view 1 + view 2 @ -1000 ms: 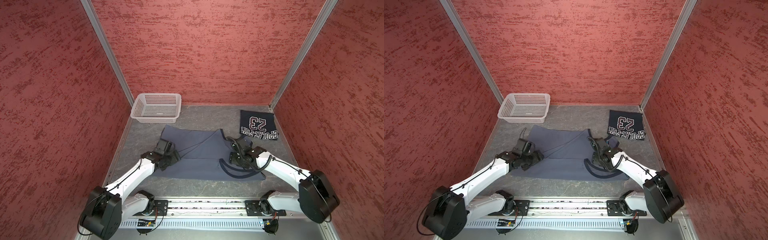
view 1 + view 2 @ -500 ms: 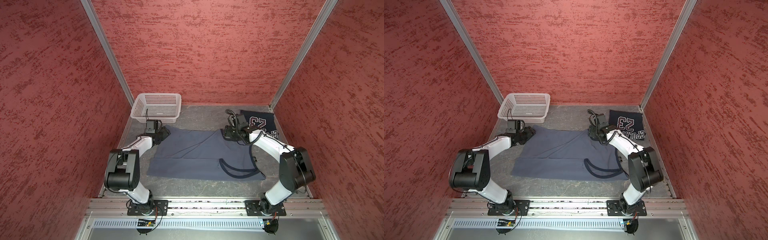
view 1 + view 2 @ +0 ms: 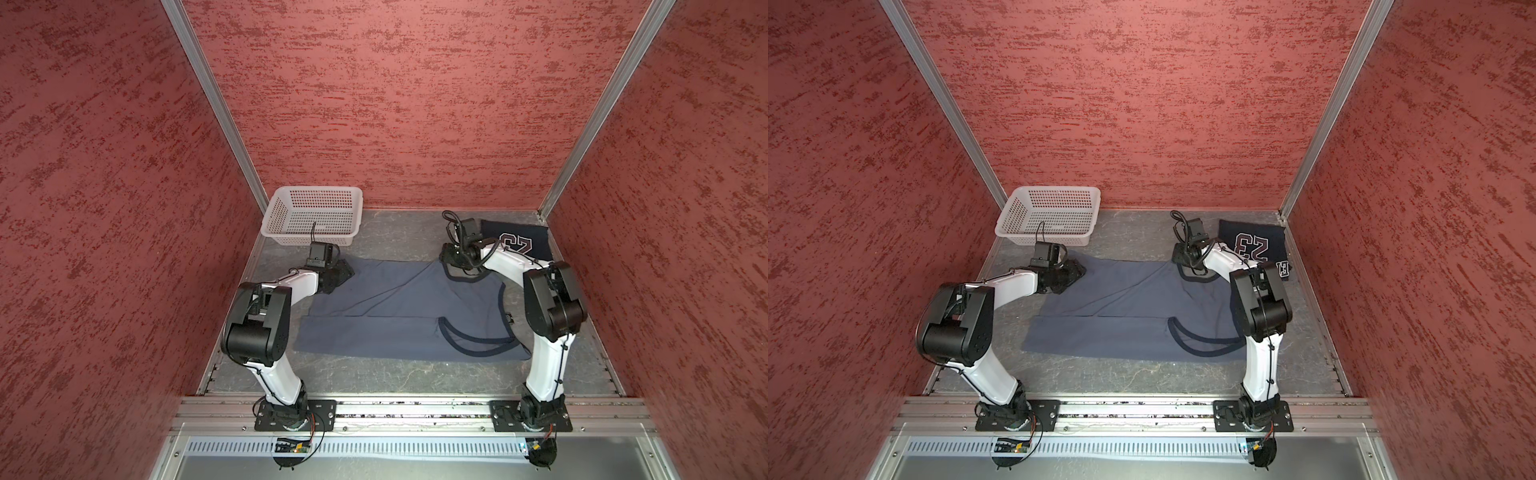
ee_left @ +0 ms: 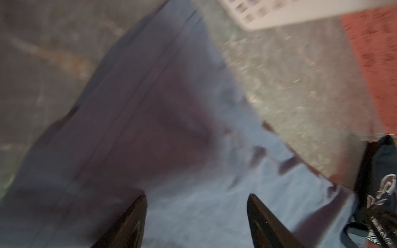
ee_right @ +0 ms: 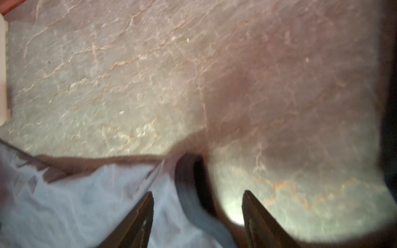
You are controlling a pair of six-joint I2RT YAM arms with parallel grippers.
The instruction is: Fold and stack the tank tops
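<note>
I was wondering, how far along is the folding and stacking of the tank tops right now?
Done: the navy top lies folded in the far right corner. In hand: the grey top lies mid-table with its near side folded inward; the left gripper and right gripper, both open, sit at its far corners. Left: finish folding it and stack the two.
</note>
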